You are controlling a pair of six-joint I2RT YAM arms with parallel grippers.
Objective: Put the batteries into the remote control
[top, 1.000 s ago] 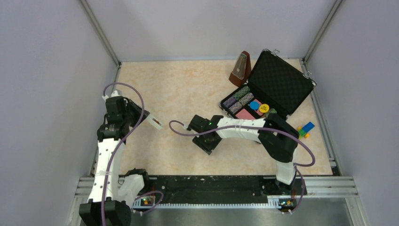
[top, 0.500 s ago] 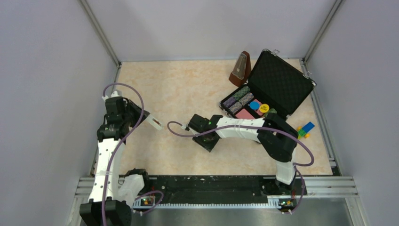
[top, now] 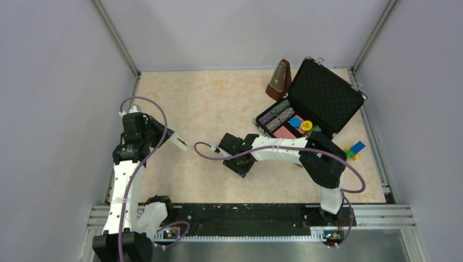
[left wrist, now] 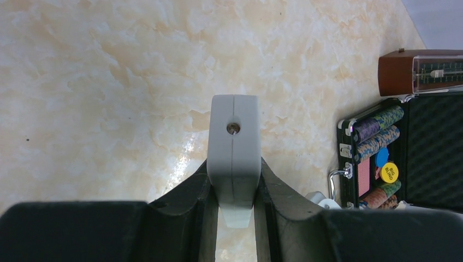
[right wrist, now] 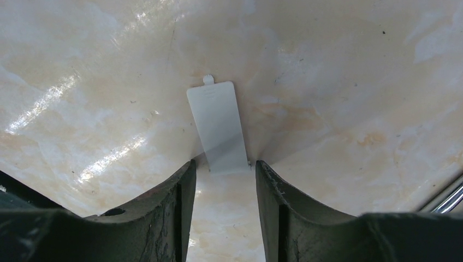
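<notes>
Remote [left wrist: 233,147] is pinched in the left fingers [left wrist: 191,202], above the tabletop [left wrist: 109,82]. Right fingers [right wrist: 164,207], spread, straddle the end of the flat cover [right wrist: 218,125]; closing on so thin a piece may skid it away.

Slim white remote control [top: 178,142], clamped across its thickness between the two dark fingers of the left gripper [left wrist: 234,164], jaws closed against its front and back faces. Projecting beyond the fingertips, over the left part of the marbled tabletop [top: 218,109], angled toward the centre in the top view. From the left wrist view, seen end-on: pale rounded-corner end face, vertical seam down the middle, small round metallic dot just above centre. Buttons and screen not discernible.
</notes>
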